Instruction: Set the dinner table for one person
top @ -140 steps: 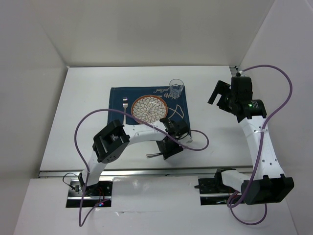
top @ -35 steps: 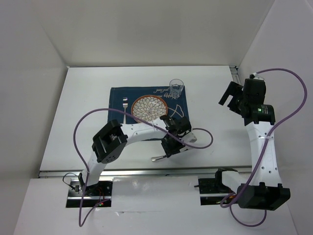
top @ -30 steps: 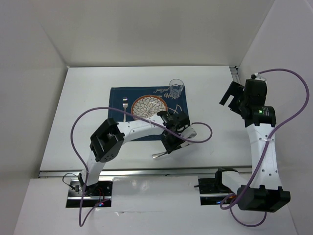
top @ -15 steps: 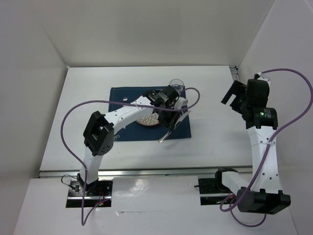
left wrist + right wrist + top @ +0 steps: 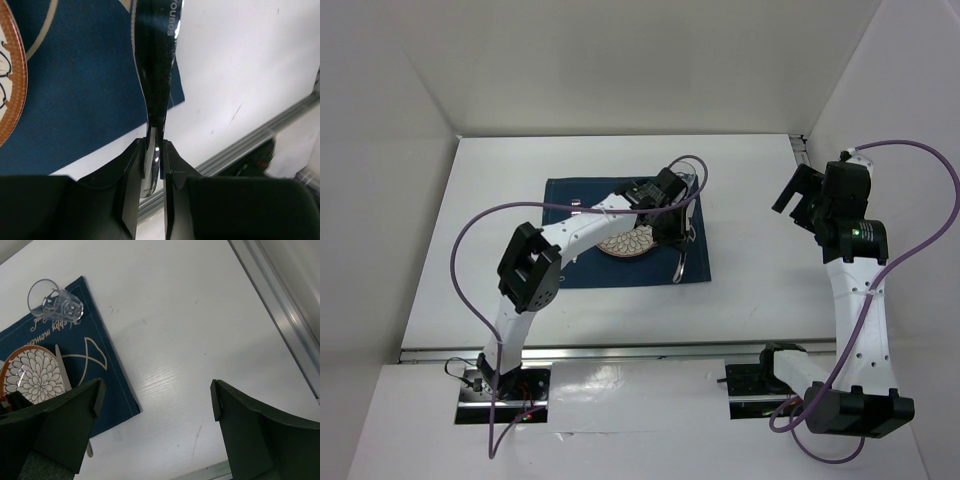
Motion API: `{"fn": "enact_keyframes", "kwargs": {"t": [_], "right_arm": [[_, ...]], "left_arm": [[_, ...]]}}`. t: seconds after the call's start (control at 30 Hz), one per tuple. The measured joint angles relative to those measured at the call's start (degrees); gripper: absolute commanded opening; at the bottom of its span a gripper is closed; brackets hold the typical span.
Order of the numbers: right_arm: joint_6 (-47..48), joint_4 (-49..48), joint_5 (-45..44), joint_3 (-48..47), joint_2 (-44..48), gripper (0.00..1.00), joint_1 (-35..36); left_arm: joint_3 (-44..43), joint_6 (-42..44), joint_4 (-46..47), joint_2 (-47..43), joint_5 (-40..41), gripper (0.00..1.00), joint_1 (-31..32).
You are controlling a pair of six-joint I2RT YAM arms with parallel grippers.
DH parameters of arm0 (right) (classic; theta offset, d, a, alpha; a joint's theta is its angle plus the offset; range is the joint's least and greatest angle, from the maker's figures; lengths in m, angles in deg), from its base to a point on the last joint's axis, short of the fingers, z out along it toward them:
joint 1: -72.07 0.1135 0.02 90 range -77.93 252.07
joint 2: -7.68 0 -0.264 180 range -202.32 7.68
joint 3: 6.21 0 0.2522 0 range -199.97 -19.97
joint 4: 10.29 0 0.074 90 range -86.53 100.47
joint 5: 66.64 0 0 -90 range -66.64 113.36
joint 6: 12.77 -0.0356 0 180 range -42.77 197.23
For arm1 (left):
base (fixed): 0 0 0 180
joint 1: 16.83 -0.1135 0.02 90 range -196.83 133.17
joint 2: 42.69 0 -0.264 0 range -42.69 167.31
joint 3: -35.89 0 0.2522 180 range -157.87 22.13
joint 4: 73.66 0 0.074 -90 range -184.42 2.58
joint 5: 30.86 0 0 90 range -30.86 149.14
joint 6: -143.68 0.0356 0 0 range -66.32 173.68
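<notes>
1. L gripper (image 5: 155,150), also (image 5: 675,225): clamped on the thin end of a metal utensil (image 5: 155,75). Both fingers (image 5: 131,175) pinch it edge-on, no gap.
2. Metal utensil: shiny, engraved lettering on the wider part. Spoon or knife, can't tell. Top cam shows it (image 5: 680,262) pointing toward the near side, over the R part of the placemat (image 5: 610,270), just R of the plate (image 5: 620,245). Resting or just above the cloth: can't tell. R wrist cam shows it as a pale strip (image 5: 61,369) beside the plate rim.
3. Placemat (image 5: 85,90): navy cloth w/ pale fish line drawing (image 5: 92,355), flat, roughly mid-table.
4. Plate (image 5: 35,375): round, brown rim, white petal pattern, on the placemat, partly under the L arm in top view.
5. Glass (image 5: 52,302): clear, upright, at the far R corner of the placemat.
6. Dinner table (image 5: 760,290): large white matte top carrying all of the above; bare white surface R of the placemat (image 5: 175,340); metal rail (image 5: 280,305) along its edge.
7. R gripper (image 5: 156,390), also (image 5: 790,190): fingers spread wide, nothing between them, held over the R side of the table, well apart from the placemat.
</notes>
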Motion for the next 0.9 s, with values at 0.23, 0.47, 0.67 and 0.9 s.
{"fn": "enact_keyframes", "kwargs": {"t": [0.23,0.47,0.67,0.9], "right_arm": [[0.0,0.0,0.0,0.0,0.0,1.0,0.0],[0.0,0.0,0.3,0.0,0.0,1.0,0.0],[0.0,0.1,0.3,0.0,0.0,1.0,0.0],[0.0,0.1,0.6,0.0,0.0,1.0,0.0]], "left_arm": [[-1.4,-9.1,2.9,3.8,4.5,0.0,0.0],[-5.4,-12.7,3.0,10.6,7.5,0.0,-0.5],[-7.1,-13.0,2.6,12.9,8.0,0.0,-1.6],[-13.5,-12.7,2.2,16.3,8.0,0.0,-3.0]]}}
